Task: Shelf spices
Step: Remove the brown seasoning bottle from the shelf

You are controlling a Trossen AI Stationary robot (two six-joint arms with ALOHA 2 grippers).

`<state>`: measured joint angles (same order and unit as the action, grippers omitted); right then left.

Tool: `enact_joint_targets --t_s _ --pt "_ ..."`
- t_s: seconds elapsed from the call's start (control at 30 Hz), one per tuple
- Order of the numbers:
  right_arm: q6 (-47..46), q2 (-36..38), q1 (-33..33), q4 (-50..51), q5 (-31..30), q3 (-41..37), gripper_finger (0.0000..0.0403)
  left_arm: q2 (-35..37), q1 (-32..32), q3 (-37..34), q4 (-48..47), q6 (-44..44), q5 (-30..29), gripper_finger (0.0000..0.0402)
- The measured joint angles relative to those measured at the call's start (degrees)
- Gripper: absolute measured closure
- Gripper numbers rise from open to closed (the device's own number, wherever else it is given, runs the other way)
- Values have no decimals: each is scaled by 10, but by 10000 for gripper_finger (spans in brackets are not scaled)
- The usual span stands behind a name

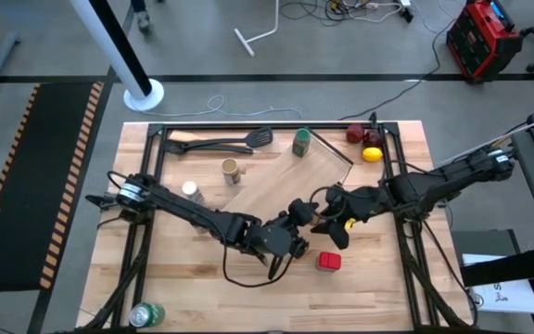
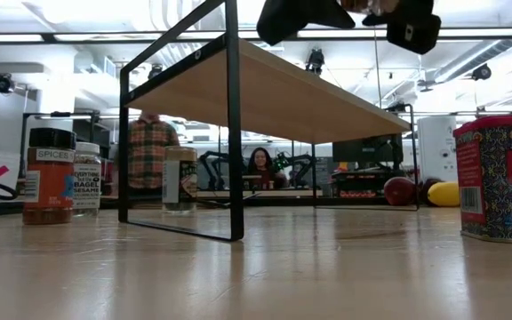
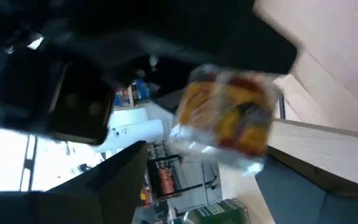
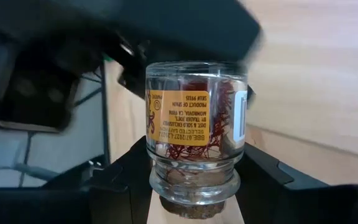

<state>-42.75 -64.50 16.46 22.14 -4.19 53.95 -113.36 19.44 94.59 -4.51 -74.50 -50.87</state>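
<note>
The right gripper [image 1: 327, 221], fingers clamped on a small glass jar [image 4: 196, 127], meets the left gripper [image 1: 295, 215] by the shelf [image 1: 286, 181], apparently mid-handover; left fingers unclear.

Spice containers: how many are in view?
6: saffron jar in right claw; green jar, tan cylinder at the shelf's back; white-capped jar, black-capped jar left; red tin front.

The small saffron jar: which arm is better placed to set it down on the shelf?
The right arm. Its claw is shut on the small saffron jar, right by the shelf edge. The left claw is beside it but only faces the jar.
</note>
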Motion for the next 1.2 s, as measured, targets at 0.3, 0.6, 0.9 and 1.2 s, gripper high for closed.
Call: enact_joint_targets --t_s 0.3,0.6,0.9,1.2 --pt "2 -1 -16 -10 2 0 245 -1 6 0 3 -27 5 145" --pt "3 -1 -15 -18 2 0 245 -1 8 0 3 -45 5 187" --pt "-10 -1 -17 -32 2 -1 245 -1 9 0 0 -61 -2 210" --pt "-1 0 -19 -41 3 -1 217 0 9 0 4 -16 -1 221"
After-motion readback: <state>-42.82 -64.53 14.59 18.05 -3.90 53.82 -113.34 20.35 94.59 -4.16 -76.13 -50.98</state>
